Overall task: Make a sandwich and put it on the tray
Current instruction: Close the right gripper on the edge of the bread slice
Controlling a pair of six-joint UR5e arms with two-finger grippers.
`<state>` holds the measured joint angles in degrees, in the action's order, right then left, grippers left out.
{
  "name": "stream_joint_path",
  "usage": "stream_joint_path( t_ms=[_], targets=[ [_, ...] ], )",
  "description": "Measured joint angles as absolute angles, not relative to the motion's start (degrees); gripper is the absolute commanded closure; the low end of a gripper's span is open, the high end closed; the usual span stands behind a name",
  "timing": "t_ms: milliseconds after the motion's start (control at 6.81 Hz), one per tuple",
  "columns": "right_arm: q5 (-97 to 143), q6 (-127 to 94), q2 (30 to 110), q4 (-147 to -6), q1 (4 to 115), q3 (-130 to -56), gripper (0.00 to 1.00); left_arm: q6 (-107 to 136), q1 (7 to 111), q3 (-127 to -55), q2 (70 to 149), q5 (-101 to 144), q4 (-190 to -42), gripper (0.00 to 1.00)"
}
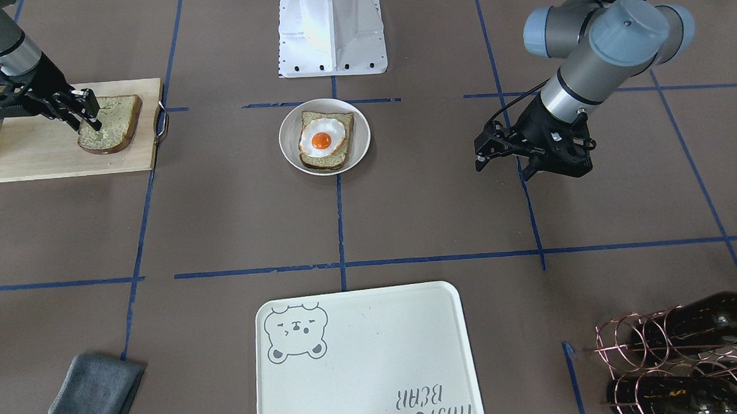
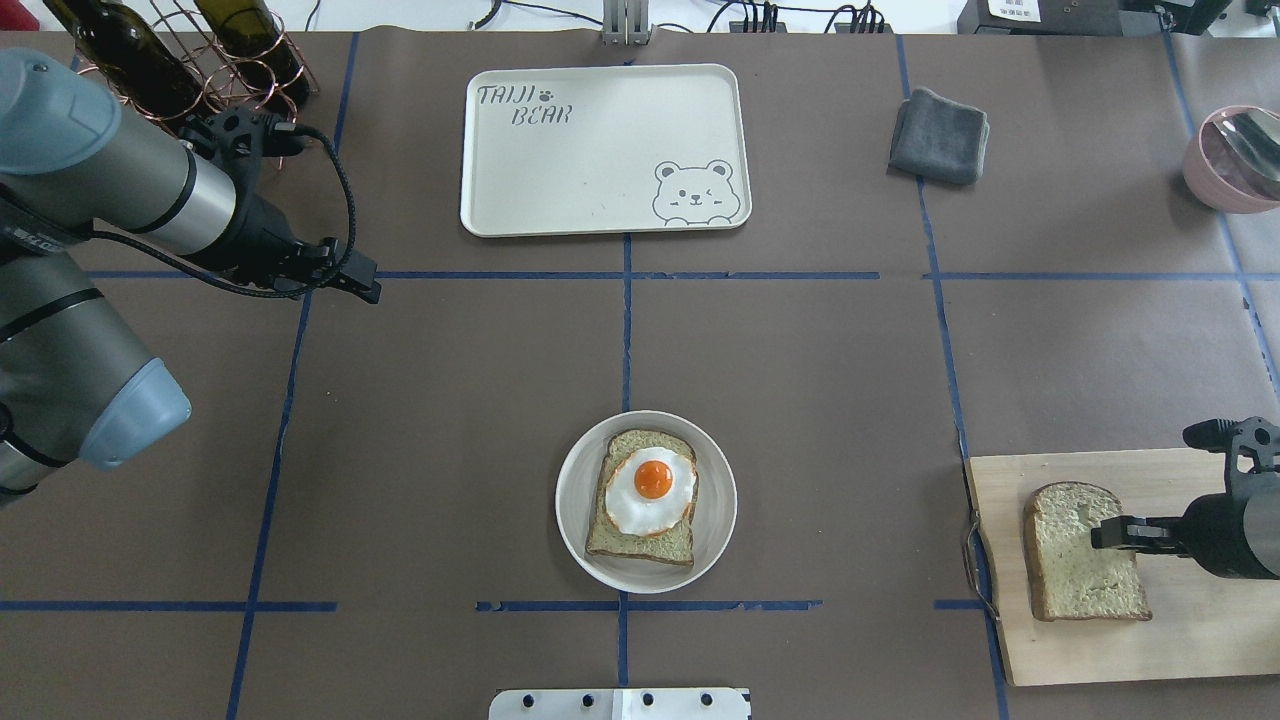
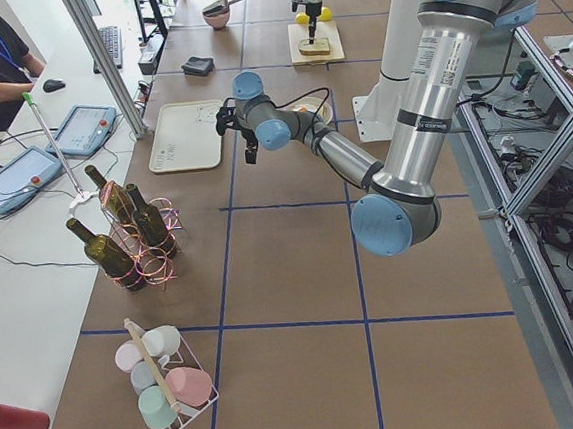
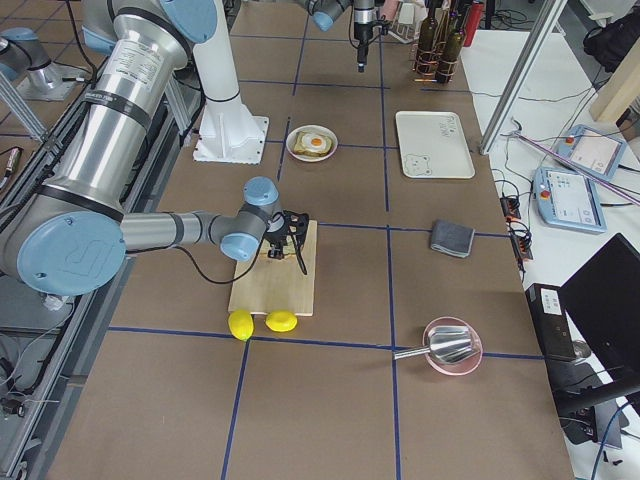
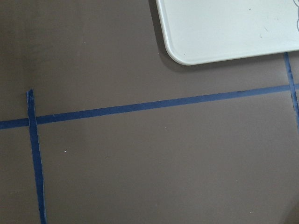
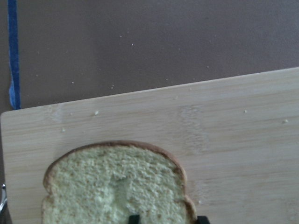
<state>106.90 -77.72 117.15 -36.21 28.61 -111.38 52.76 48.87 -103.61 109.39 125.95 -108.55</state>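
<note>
One bread slice [image 1: 323,163] lies on a small round white plate [image 1: 290,154] at mid-table, with the fried egg [image 1: 321,139] on top of it. The second bread slice [image 1: 117,121] lies flat on the wooden cutting board [image 1: 35,151]. My right gripper [image 1: 91,112] is half open and closing, tilted down onto this slice, with its fingertips at the slice's near edge; the right wrist view shows the slice [image 6: 93,186]. My left gripper [image 1: 503,165] hangs open and empty above bare table, away from the plate. The cream bear tray [image 1: 373,354] is empty.
A folded grey cloth [image 1: 93,394] lies beside the tray. Wine bottles in a copper rack [image 1: 686,355] stand near the left arm. Two lemons [image 4: 255,322] sit by the cutting board. A pink bowl [image 2: 1235,160] is at the far right. The robot base [image 1: 332,30] stands behind the plate.
</note>
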Motion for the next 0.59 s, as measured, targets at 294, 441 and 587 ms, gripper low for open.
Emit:
stream_joint_path(
  t_ms=[294,441,587],
  targets=[
    [107.03,-77.7,117.51,-36.21,28.65,-111.36,0.64,52.68,48.87,-103.59,109.35,125.95,-108.54,0.0],
    [107.07,-77.7,117.64,-36.21,28.65,-111.33,0.63,52.66,48.87,-103.56,109.34,125.95,-108.55,0.0],
    [107.13,-77.67,117.81,-36.2,28.65,-111.32,0.62,52.65,48.87,-103.54,109.34,125.95,-108.54,0.0]
  ],
)
